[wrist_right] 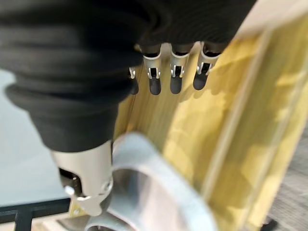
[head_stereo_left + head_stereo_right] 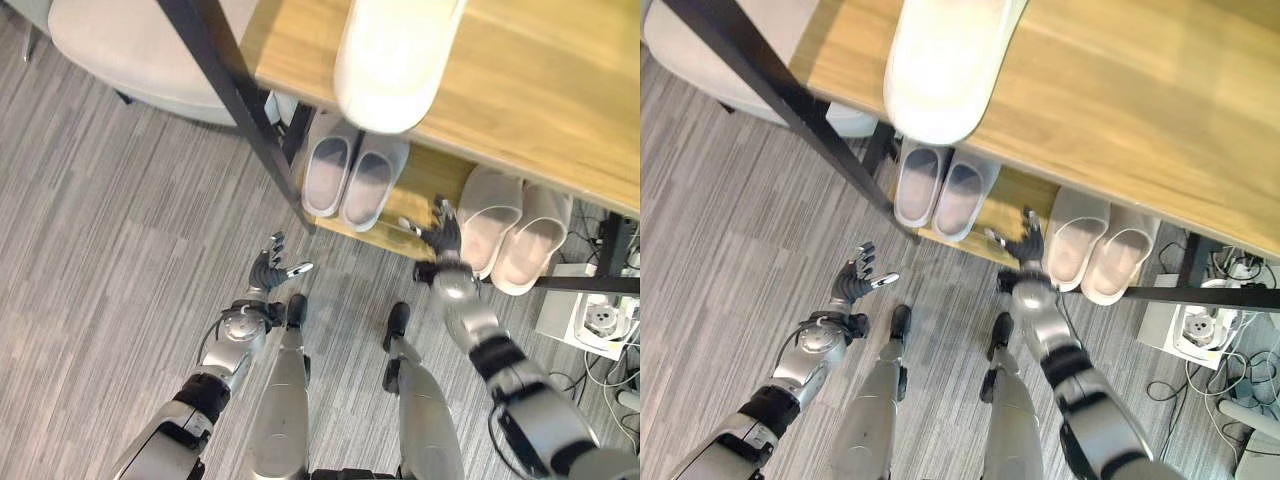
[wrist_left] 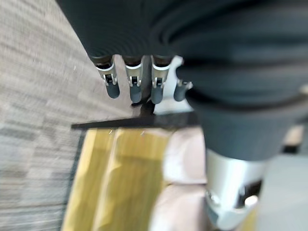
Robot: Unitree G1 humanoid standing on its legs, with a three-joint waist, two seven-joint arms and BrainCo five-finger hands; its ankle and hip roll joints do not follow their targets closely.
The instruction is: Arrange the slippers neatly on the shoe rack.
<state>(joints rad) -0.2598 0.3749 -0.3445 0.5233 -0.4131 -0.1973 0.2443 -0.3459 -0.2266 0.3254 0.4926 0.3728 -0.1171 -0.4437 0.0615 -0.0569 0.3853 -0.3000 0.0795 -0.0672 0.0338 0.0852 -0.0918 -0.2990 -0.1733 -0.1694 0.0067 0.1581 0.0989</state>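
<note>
In the left eye view, 2 pairs of slippers stand on the lower shelf of the shoe rack (image 2: pixel 420 190): a grey pair (image 2: pixel 352 175) and a beige pair (image 2: pixel 512 232). The right hand (image 2: pixel 441 236) is between the 2 pairs, just beside the beige one, fingers spread and holding nothing. The left hand (image 2: pixel 272 268) is over the floor (image 2: pixel 110 230), fingers apart. In the right eye view, 1 white slipper (image 2: pixel 940 65) lies on the top shelf. In the right wrist view, the fingers (image 1: pixel 176 77) are straight above the yellow shelf board (image 1: pixel 202 125).
</note>
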